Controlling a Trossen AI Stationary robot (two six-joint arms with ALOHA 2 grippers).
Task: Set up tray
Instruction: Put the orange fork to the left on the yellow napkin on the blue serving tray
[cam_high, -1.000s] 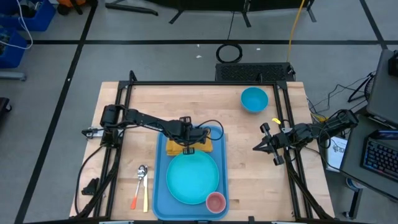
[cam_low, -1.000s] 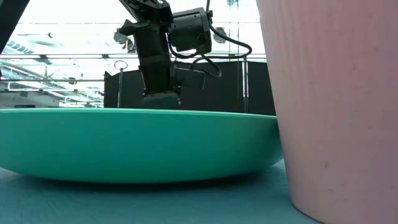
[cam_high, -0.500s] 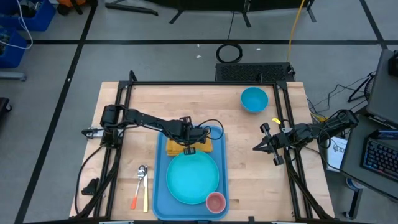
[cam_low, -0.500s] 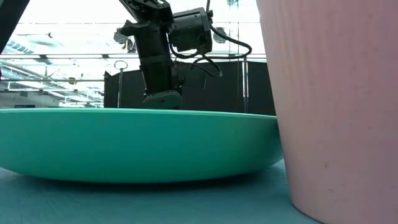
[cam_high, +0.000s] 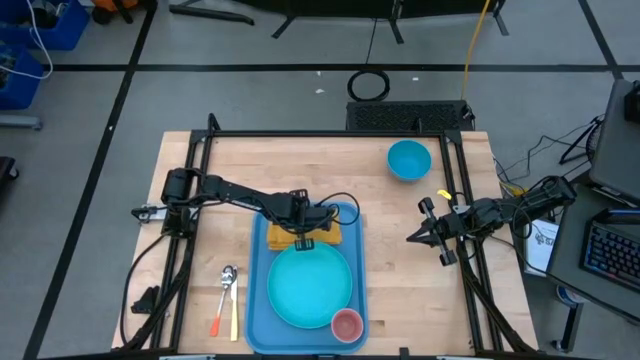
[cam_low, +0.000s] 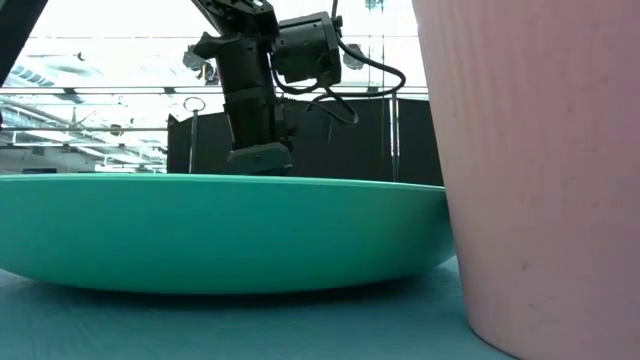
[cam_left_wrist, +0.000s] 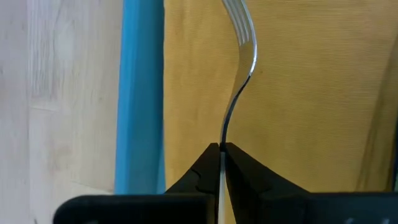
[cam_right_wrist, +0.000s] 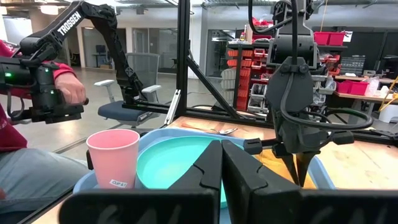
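Tray (cam_high: 257, 318): my left pincer (cam_left_wrist: 221, 148), clamped on the fork (cam_left_wrist: 239, 74), had lifted slightly above its napkin (cam_left_wrist: 298, 93); placement remained unfinished.

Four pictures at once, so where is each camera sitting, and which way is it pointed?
High view: above the table, looking straight down; both dark arms show, the left gripper over the large flat blue plastic tray.
Low view: on the tray beside the round turquoise plate, looking level; the left arm hangs behind.
Left wrist view: looks past shut fingers pinching a metal fork over the yellow folded napkin.
Right wrist view: looks across the table over its shut fingers.
Shared: the pink plastic cup in low and right wrist views.
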